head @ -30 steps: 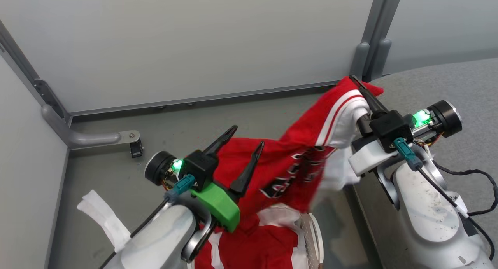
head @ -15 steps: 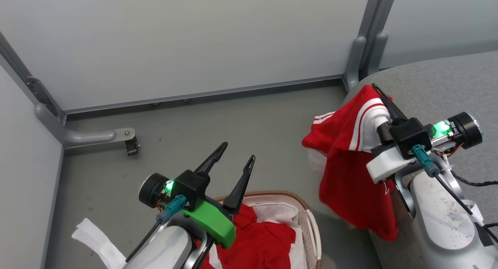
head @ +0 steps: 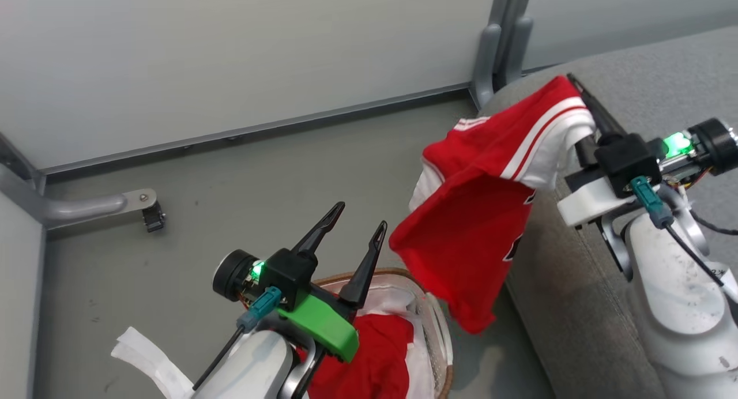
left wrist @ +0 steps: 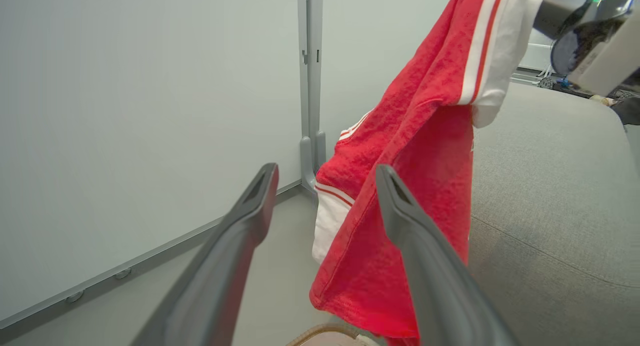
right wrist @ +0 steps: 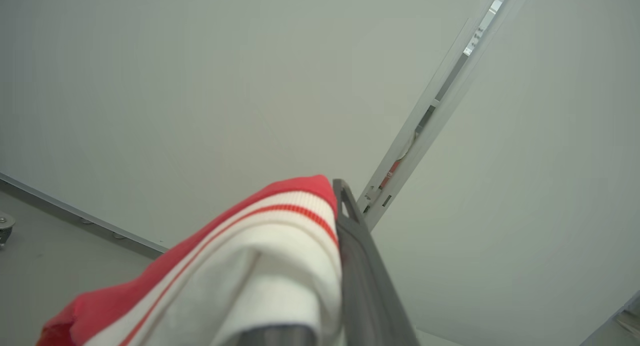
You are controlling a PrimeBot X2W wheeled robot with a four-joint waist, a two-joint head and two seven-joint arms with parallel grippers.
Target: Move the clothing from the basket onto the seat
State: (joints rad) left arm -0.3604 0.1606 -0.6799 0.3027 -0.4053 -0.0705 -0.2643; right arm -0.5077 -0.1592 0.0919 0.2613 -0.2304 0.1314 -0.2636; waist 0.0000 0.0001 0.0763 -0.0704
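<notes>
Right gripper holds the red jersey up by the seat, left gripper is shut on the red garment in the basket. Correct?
No. The left gripper is open and empty: the left wrist view shows its fingers spread, gripping nothing, above the basket. The right gripper does hold the jersey by the seat, and the red garment lies in the basket.

Floor [head: 230,214]: grey-green, smooth, walled by pale panels. Standing or lying on it:
- white basket [head: 443,341] with brown rim, near bottom edge;
- grey sofa seat [head: 576,307], right, near the basket;
- grey metal partition foot [head: 104,204] with black caster [head: 153,218], left.
</notes>
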